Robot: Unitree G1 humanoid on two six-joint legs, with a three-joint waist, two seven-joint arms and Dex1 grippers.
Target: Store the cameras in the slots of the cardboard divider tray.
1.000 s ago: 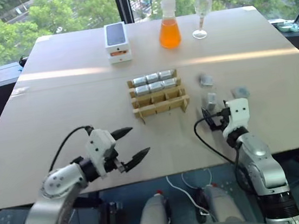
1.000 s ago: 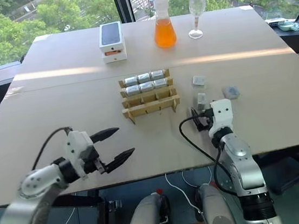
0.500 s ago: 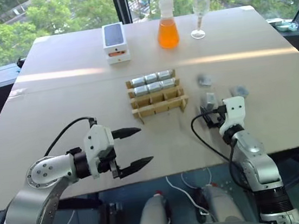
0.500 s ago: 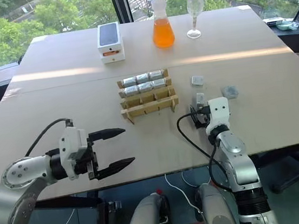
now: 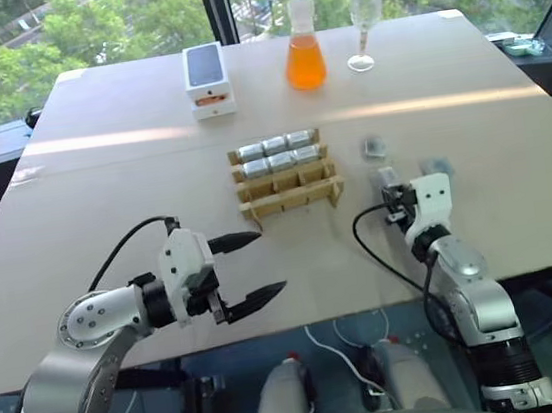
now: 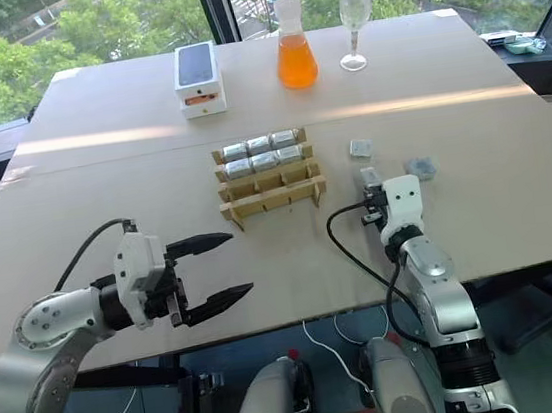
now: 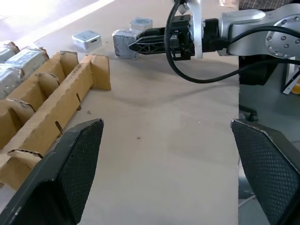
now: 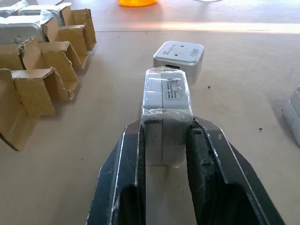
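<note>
Right gripper [image 8: 166, 136] had closed since a second earlier, when its black fingers stood apart; jaws now clamped on one small silver-grey, film-wrapped boxy camera [image 8: 167, 96], at about 3 o'clock of the tan cardboard divider tray [image 5: 289, 189]. The grasp looked complete, so the lift and carry to a slot should follow.

The tray's far two rows held six silver-grey cameras [image 5: 278, 154]; the near rows stood empty.

Two more loose cameras lay on the pale wooden table [image 5: 131, 174]: one [image 5: 373, 146] at 12 o'clock of the held one, another [image 5: 436, 166] at 2 o'clock.

Left gripper [image 5: 248, 267] hovered at the tray's 7 o'clock, well apart from it, jaws wide and holding nothing.
</note>
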